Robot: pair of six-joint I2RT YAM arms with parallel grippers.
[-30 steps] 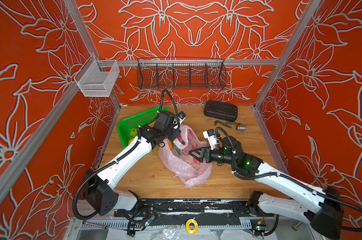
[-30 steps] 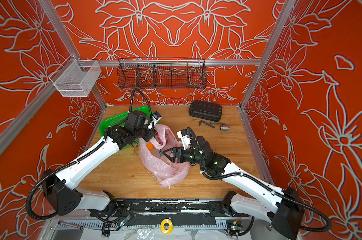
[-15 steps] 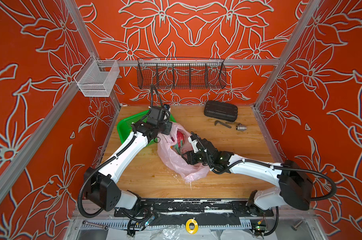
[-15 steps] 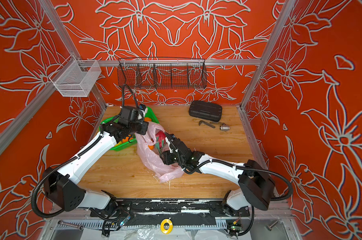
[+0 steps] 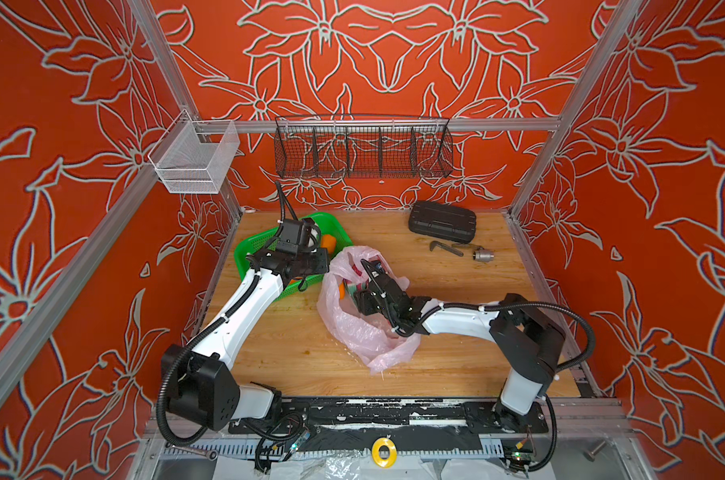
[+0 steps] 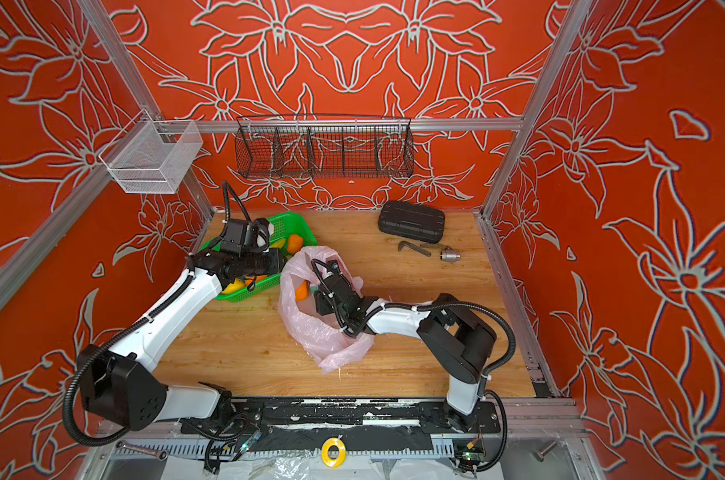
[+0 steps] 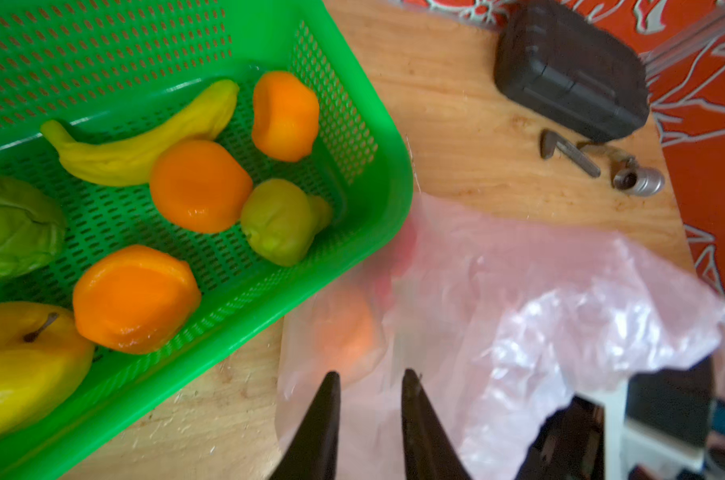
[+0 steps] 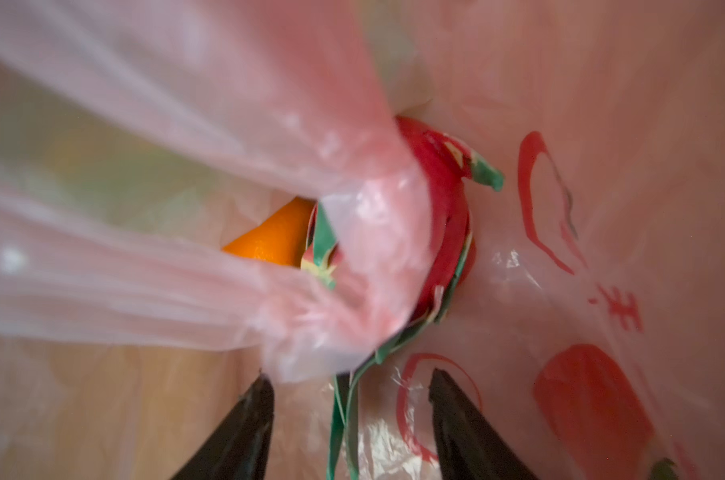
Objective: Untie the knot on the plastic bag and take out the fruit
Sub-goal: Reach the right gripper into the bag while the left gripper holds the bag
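The plastic bag (image 5: pixel 365 332) lies crumpled mid-table with its mouth open toward the green basket (image 5: pixel 336 226); the knot is out of view. Fruit still inside the bag: an orange (image 8: pixel 273 243) and a pink dragon fruit (image 8: pixel 440 199) with green scales. My right gripper (image 8: pixel 350 378) is inside the bag, open, with a green scale hanging between its fingers and touching neither. A bunched pink strip of bag (image 8: pixel 365 249) crosses in front of the fruit. My left gripper (image 7: pixel 371 374) hovers at the bag's edge beside the basket, jaws slightly open and empty.
The basket holds several oranges (image 7: pixel 198 185), a banana (image 7: pixel 144 137), green fruits (image 7: pixel 277 220) and a yellow one (image 7: pixel 16 361). A black case (image 5: pixel 442 216), a bent key (image 5: pixel 440 247) and a metal socket (image 5: pixel 483 254) lie at the back right. Wire baskets (image 5: pixel 363 145) hang on the back wall.
My left gripper drew back toward the basket and opened, letting go of the bag. My right arm folded and pushed its gripper into the bag's mouth.
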